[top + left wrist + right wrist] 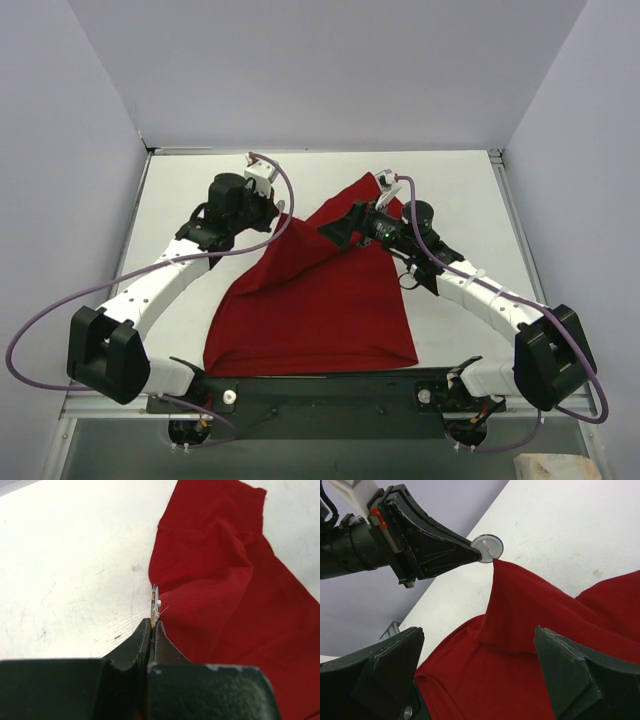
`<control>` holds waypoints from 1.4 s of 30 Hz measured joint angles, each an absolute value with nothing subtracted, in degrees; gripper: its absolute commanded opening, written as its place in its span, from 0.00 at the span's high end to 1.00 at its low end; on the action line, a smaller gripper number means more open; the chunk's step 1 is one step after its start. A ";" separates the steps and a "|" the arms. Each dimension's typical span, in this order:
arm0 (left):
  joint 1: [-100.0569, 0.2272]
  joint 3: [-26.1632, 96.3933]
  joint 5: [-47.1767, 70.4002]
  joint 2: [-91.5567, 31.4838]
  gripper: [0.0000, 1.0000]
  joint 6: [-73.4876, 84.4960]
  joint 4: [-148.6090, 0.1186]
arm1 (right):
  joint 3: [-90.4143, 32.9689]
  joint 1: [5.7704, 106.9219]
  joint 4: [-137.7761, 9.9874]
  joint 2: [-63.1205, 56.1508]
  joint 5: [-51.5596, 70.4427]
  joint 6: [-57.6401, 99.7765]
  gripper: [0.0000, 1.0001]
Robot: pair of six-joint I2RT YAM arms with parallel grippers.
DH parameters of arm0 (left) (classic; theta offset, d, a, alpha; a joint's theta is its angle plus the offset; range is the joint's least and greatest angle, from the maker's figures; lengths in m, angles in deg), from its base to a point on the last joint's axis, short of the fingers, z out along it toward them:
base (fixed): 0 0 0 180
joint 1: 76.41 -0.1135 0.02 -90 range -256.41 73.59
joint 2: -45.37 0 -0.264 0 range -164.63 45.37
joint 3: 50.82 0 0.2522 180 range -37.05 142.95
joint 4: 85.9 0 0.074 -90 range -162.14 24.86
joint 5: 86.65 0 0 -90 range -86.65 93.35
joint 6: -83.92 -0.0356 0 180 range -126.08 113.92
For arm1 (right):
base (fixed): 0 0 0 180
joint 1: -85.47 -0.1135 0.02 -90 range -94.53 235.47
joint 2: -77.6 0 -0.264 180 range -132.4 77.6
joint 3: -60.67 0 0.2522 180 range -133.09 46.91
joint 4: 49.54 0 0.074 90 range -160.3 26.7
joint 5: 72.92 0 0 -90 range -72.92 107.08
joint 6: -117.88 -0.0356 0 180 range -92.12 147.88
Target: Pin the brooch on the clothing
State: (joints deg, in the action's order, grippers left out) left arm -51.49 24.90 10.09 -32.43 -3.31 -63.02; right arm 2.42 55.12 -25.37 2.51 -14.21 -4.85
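Note:
The red T-shirt [310, 300] lies crumpled on the white table between the arms. My left gripper [151, 623] is shut on the small round brooch [155, 600], seen edge-on, with its pin pointing at the cloth edge. In the right wrist view the brooch [487, 546] shows as a pale disc at the left gripper's fingertips [465, 550], and a peak of the shirt [520, 605] is drawn up to it. My right gripper [477, 630] is open and empty, hovering over the shirt just right of that peak. In the top view the left gripper [277, 208] and the right gripper [337, 228] face each other.
The white table [180, 190] is walled by pale panels at the left, back and right. Purple cables loop from both arms. A dark base rail [330, 385] runs along the near edge below the shirt's hem.

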 measured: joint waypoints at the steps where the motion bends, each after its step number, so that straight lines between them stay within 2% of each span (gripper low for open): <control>1: -51.49 24.92 9.39 -32.67 1.00 -3.38 -62.64 | 2.42 55.12 -25.41 2.51 -14.21 -4.85 0.00; 10: -51.49 24.92 10.97 -33.41 1.00 -4.05 -61.77 | 2.12 55.12 -24.43 0.41 -16.78 -4.61 0.00; 19: -52.19 20.33 22.55 -27.91 1.00 -4.82 -66.38 | -2.91 55.12 -23.14 -5.89 -25.07 -2.60 0.01; 23: -53.06 18.19 28.52 -25.24 1.00 -4.43 -70.08 | -4.20 55.12 -22.11 -6.21 -27.32 -1.68 0.04; 28: -54.15 16.03 36.50 -23.51 1.00 -2.98 -74.58 | -4.27 55.12 -19.77 -6.50 -29.57 -1.90 0.18; 33: -54.37 15.35 41.85 -23.49 1.00 -1.34 -77.44 | -4.51 55.08 -17.19 -7.15 -31.63 -3.43 0.28; 38: -54.42 14.87 44.67 -23.49 1.00 0.08 -79.32 | -4.88 54.97 -15.92 -7.44 -33.13 -4.56 0.46; 42: -54.66 14.76 45.52 -23.47 1.00 1.24 -80.22 | -4.92 54.58 -14.57 -7.55 -34.29 -5.72 0.56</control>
